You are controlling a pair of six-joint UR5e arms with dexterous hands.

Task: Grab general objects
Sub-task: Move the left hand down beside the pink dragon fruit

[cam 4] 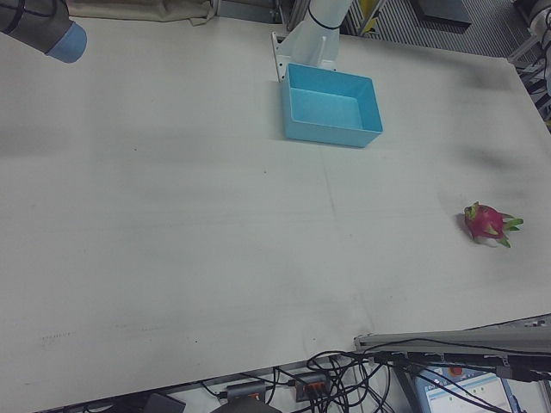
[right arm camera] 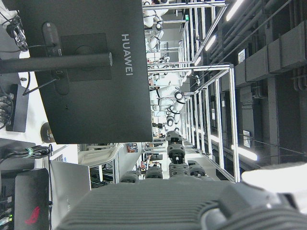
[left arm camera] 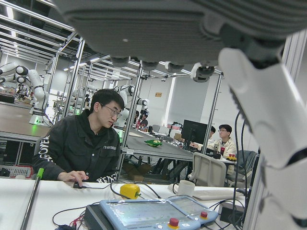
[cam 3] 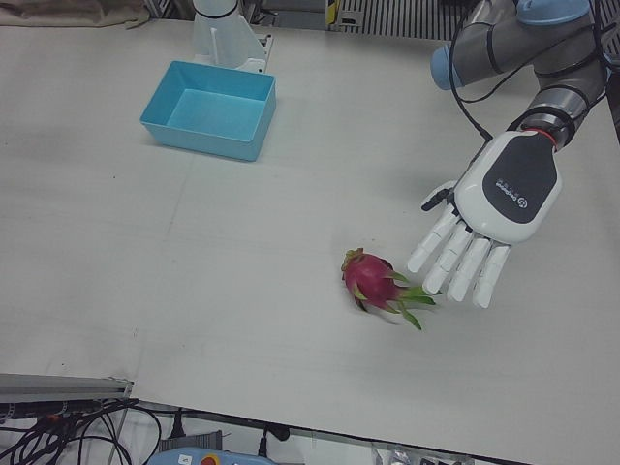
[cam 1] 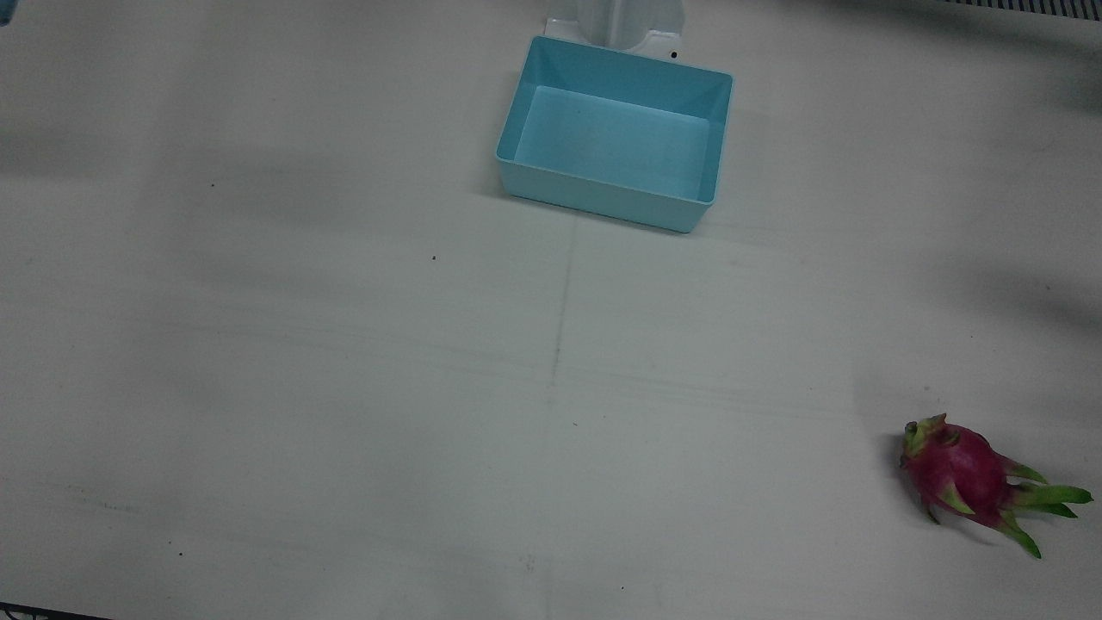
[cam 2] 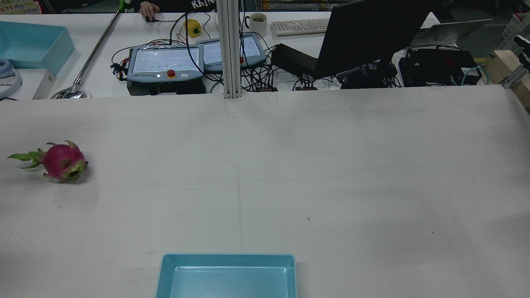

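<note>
A pink dragon fruit (cam 1: 964, 474) with green scales lies on the white table, far toward the left arm's side. It also shows in the rear view (cam 2: 62, 161), the left-front view (cam 3: 373, 281) and the right-front view (cam 4: 485, 222). My left hand (cam 3: 484, 218) hangs open, fingers spread and pointing nearly level, above the table just beside the fruit and not touching it. My right hand shows only as a sliver of palm and finger in its own view (right arm camera: 192, 206); its fingertips show past the palm.
An empty light-blue bin (cam 1: 616, 133) stands near the pedestals at the table's middle; it also shows in the left-front view (cam 3: 208, 108). An elbow of the right arm (cam 4: 39, 26) is at the far corner. Beyond the near edge are monitors, pendants and cables (cam 2: 248, 54).
</note>
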